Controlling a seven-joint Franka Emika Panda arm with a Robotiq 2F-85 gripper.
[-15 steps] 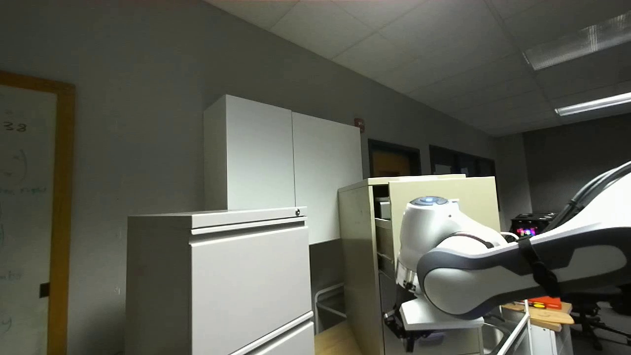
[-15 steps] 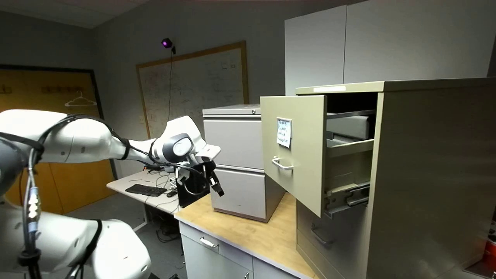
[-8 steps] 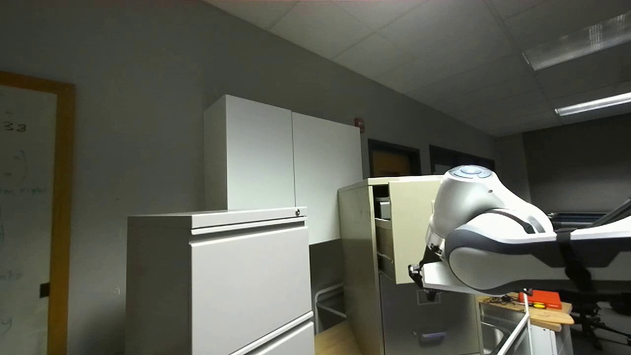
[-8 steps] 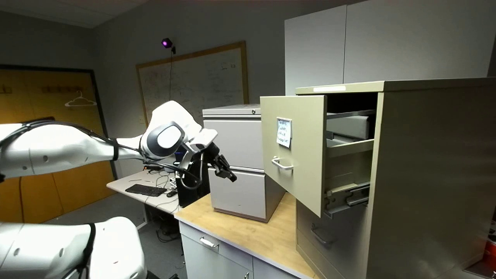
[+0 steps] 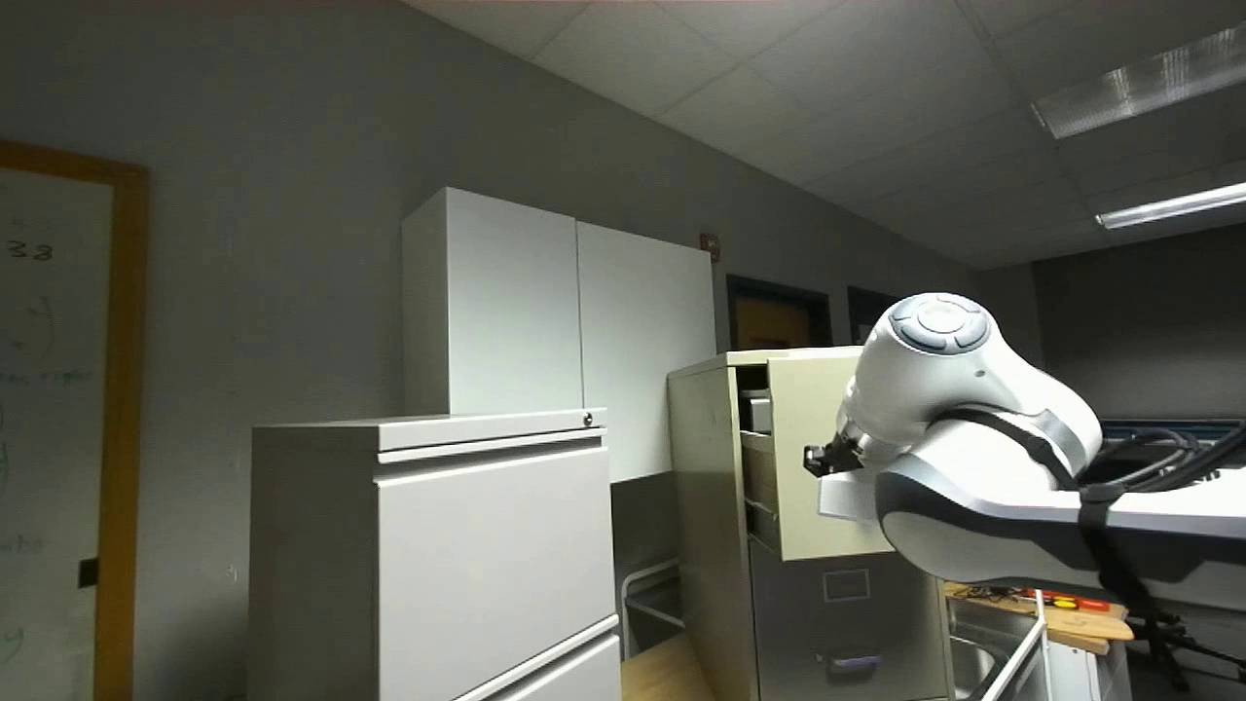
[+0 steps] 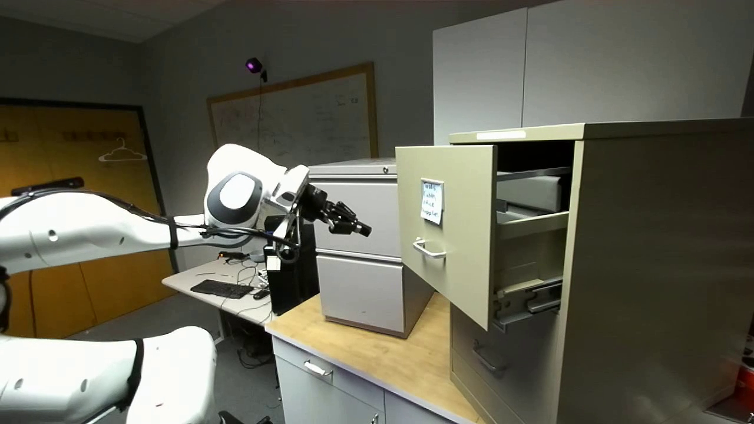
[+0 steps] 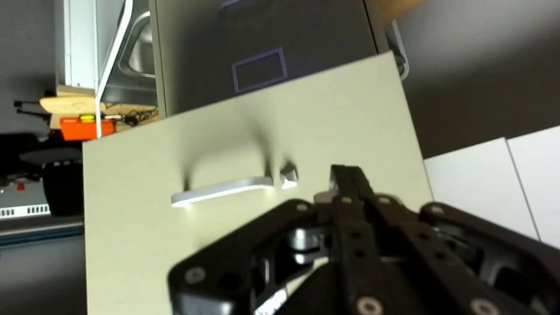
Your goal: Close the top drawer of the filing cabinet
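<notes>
The beige filing cabinet shows in both exterior views. Its top drawer stands pulled out, with the gap behind its front showing a grey item inside. The drawer front bears a white paper sheet and a metal handle. In the wrist view the drawer front fills the middle, with the handle left of the fingertips. My gripper points at the drawer front, nearly level, and is apart from it in that exterior view. Its fingertips are together with nothing between them.
A wide pale grey cabinet stands on a wooden counter behind the gripper. A tall white cupboard is at the back. Lower drawers lie beneath the top drawer. A desk with a keyboard stands further off.
My gripper has risen and tilted from pointing down to nearly level, moving toward the drawer front. The arm has shifted with it. The top drawer has not moved.
</notes>
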